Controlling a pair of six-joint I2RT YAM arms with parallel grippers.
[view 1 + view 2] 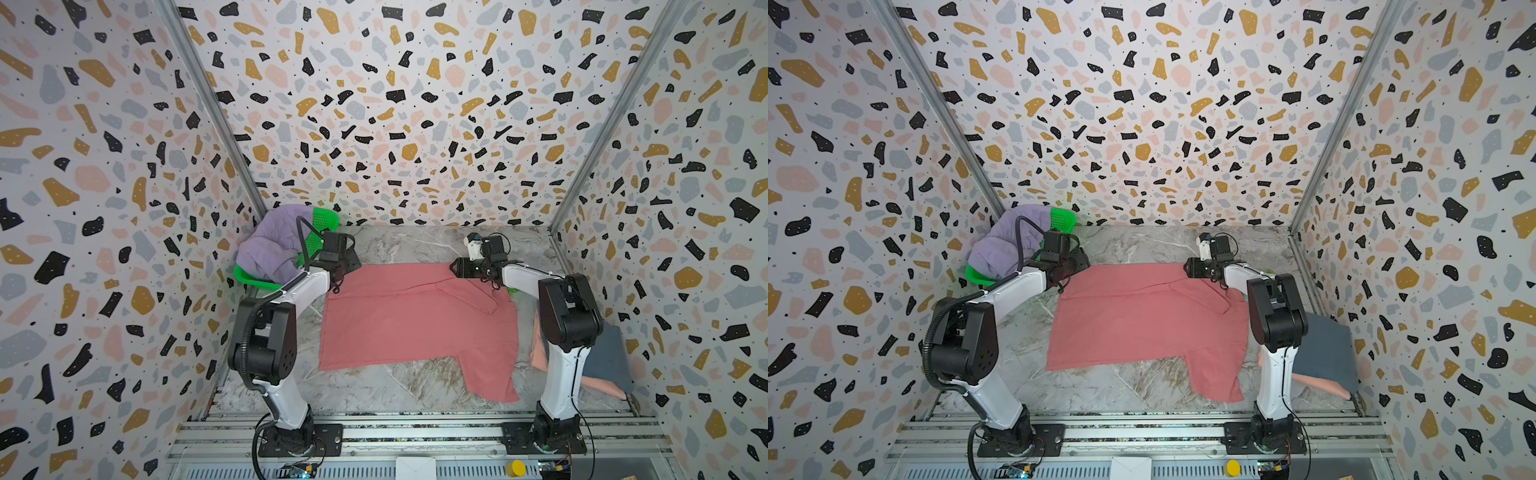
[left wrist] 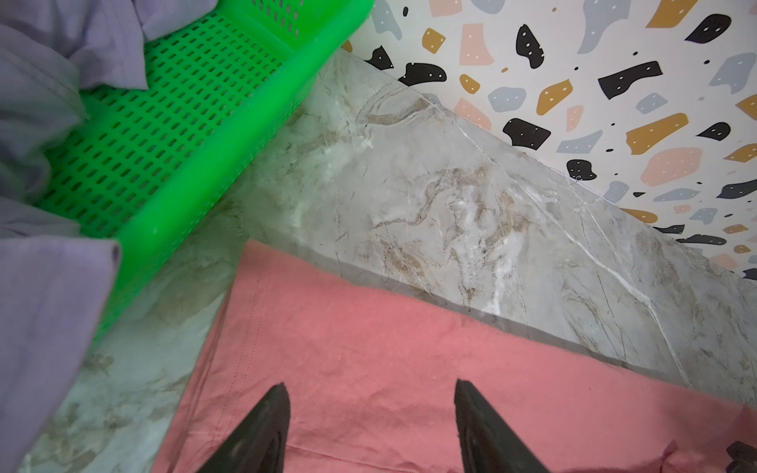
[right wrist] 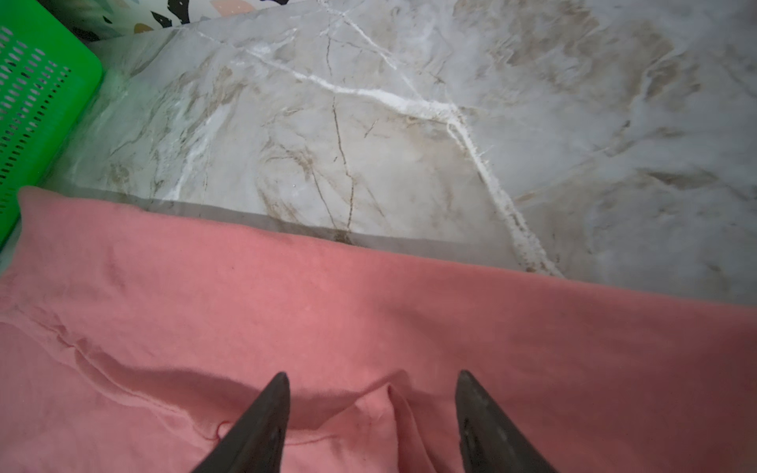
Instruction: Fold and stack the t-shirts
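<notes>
A coral-red t-shirt [image 1: 415,320] [image 1: 1142,324] lies spread flat in the middle of the marble table, one sleeve folded inward at its far right. My left gripper [image 1: 347,272] [image 2: 368,385] hovers open over the shirt's far left corner [image 2: 409,368], with flat cloth between its fingers. My right gripper [image 1: 457,268] [image 3: 370,374] stands open at the far right corner, a raised pleat of the coral cloth [image 3: 368,311] between its fingers. A lilac t-shirt [image 1: 270,245] [image 2: 41,307] spills from the basket. A slate-grey t-shirt [image 1: 611,353] lies on a pale peach one [image 1: 602,384] behind the right arm.
The bright green mesh basket [image 1: 324,220] [image 2: 184,123] [image 3: 37,102] stands at the far left corner, close to the left gripper. Patterned walls close in three sides. A yellow cap [image 1: 515,467] sits on the front rail. Bare marble [image 1: 407,245] runs behind the coral shirt.
</notes>
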